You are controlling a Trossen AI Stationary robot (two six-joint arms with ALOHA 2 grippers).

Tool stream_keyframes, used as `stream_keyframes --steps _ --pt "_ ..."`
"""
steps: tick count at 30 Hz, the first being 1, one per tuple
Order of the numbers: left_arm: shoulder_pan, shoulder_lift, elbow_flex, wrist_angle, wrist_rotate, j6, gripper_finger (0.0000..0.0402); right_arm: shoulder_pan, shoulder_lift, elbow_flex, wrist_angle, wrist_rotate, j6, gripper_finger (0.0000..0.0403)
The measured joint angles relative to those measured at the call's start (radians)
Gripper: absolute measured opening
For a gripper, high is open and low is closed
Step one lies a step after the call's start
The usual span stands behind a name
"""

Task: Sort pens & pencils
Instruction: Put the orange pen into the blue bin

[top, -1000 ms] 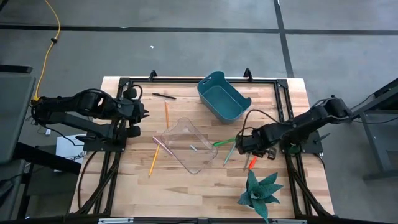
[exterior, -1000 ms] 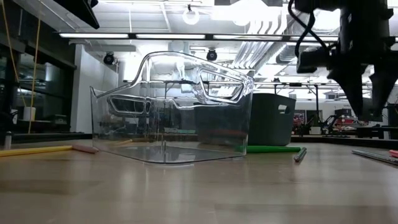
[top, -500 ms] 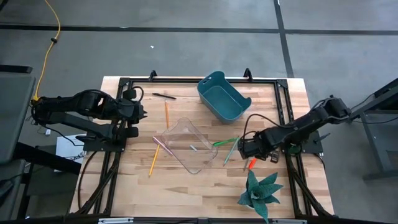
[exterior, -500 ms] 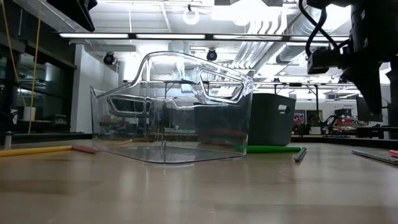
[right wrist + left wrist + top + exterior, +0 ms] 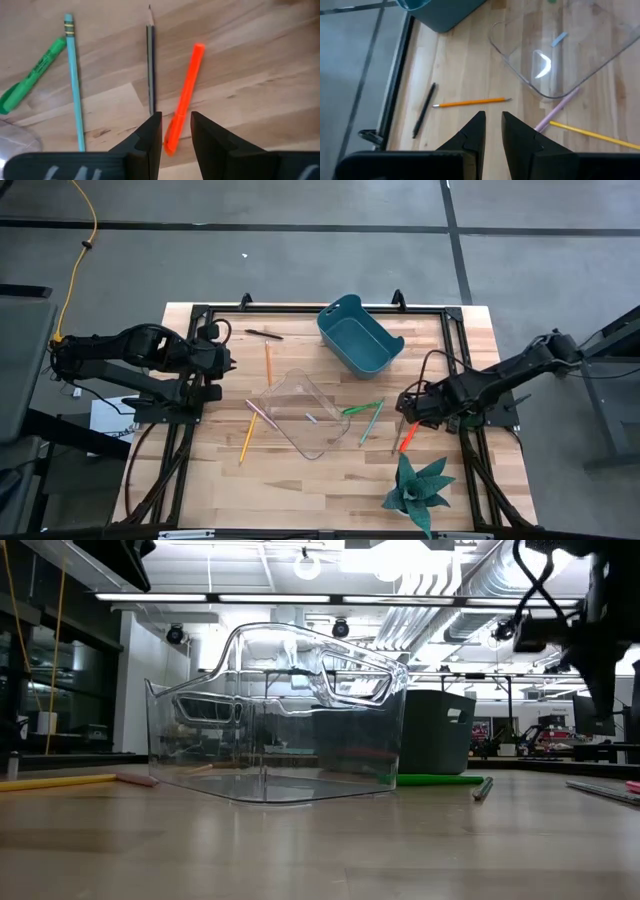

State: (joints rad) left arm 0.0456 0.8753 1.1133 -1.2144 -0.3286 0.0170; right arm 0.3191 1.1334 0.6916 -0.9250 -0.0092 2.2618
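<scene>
Overhead gives me the whole layout: the right gripper (image 5: 408, 409) sits over the table's right side with the red-orange pen (image 5: 404, 442) just beyond it, while the left gripper (image 5: 226, 361) waits near the left edge, beside a yellow pencil (image 5: 268, 360).

My right wrist camera fills in what the overhead blurs. The fingers stand slightly apart, holding nothing, with the red-orange pen (image 5: 184, 97) lying flat in line with the gap. Beside it I see a dark grey pencil-like stick (image 5: 150, 70), then the teal pencil (image 5: 73, 80) and a green pen (image 5: 31, 82), the last two touching on the wood.

The left wrist camera shows that gripper narrowly open and empty, above the yellow pencil (image 5: 470, 102), a black pen (image 5: 424, 110), a pink stick (image 5: 559, 106) and a second yellow pencil (image 5: 592, 135), the last cut off at the frame edge.

At table height, the clear bin (image 5: 275, 720) dominates; only there do I see how tall it stands. The green pen (image 5: 438, 779) shows as a sliver beside it. The teal bin (image 5: 358, 335) stands toward the far edge. Something small and pale lies in the clear bin (image 5: 297, 412); I cannot make out what.
</scene>
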Motion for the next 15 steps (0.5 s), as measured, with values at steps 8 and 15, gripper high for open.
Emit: stream_keyframes --steps 8,15 --pt "0.000 0.000 0.000 0.000 0.023 -0.022 0.0051 -0.021 -0.001 -0.039 0.014 -0.046 0.005 0.0094" --pt "0.000 0.000 0.000 0.001 0.015 -0.022 0.0051 -0.036 0.024 -0.040 0.003 -0.074 0.011 0.0094"
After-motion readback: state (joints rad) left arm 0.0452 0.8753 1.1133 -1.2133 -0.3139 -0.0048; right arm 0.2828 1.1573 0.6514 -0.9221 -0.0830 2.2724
